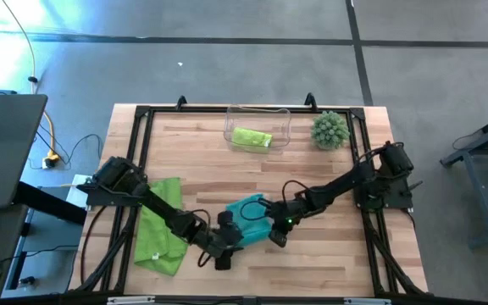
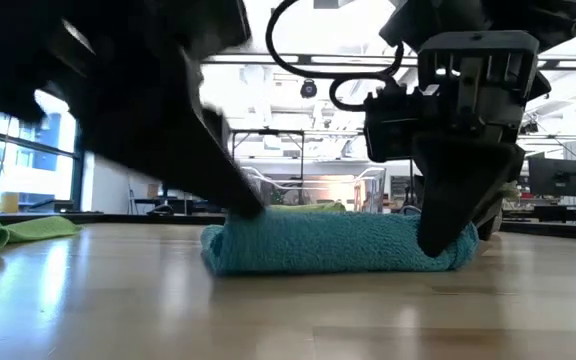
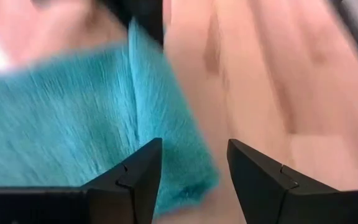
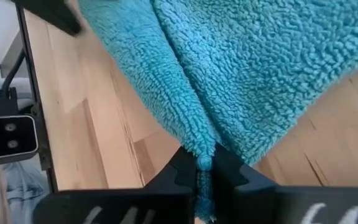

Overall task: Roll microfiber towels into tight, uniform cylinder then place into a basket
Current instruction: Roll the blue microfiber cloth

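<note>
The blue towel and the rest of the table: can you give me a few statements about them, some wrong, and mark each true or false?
1. The right gripper is shut on the blue towel. True.
2. The basket holds nothing. False: a rolled green towel lies in it.
3. Another green towel lies unrolled on the table's left side. True.
4. The left gripper is shut. False: it is open beside the blue towel's edge.
5. The plant ball sits inside the basket. False: it stands beside it.

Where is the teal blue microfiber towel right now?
In the high view, the teal blue microfiber towel lies folded near the table's front centre, between both grippers, the right gripper pinching its edge.
</note>
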Available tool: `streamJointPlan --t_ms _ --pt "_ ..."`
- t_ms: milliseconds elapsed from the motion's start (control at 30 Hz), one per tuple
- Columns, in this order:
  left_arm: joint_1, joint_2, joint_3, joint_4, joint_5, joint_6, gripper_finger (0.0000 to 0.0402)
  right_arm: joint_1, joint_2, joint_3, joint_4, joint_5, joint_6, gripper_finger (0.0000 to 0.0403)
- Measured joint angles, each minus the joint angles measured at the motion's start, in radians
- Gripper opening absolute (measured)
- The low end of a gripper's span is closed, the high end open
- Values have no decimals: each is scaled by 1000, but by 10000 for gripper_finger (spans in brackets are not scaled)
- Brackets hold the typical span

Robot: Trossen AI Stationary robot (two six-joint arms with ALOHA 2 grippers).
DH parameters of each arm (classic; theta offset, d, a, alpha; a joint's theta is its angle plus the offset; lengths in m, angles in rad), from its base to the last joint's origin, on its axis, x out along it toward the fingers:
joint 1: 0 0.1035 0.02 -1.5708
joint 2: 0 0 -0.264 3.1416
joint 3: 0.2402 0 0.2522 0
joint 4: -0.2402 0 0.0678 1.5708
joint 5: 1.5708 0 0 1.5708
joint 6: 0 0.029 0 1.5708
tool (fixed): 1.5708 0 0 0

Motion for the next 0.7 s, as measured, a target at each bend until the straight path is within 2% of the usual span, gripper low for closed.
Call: streamJointPlan --t_ms 133,267,533,700 --pt "-28 -34 2 34 -41 137 172 0 1 0 3 -5 11 3" --pt "-53 -16 5 89 -37 228 172 -2 1 -1 4 -9 42 3" --pt "-37 85 4 103 -106 217 172 -14 4 -3 12 -43 86 3" --pt "-15 118 7 95 -95 126 172 -16 4 -3 21 -52 58 13"
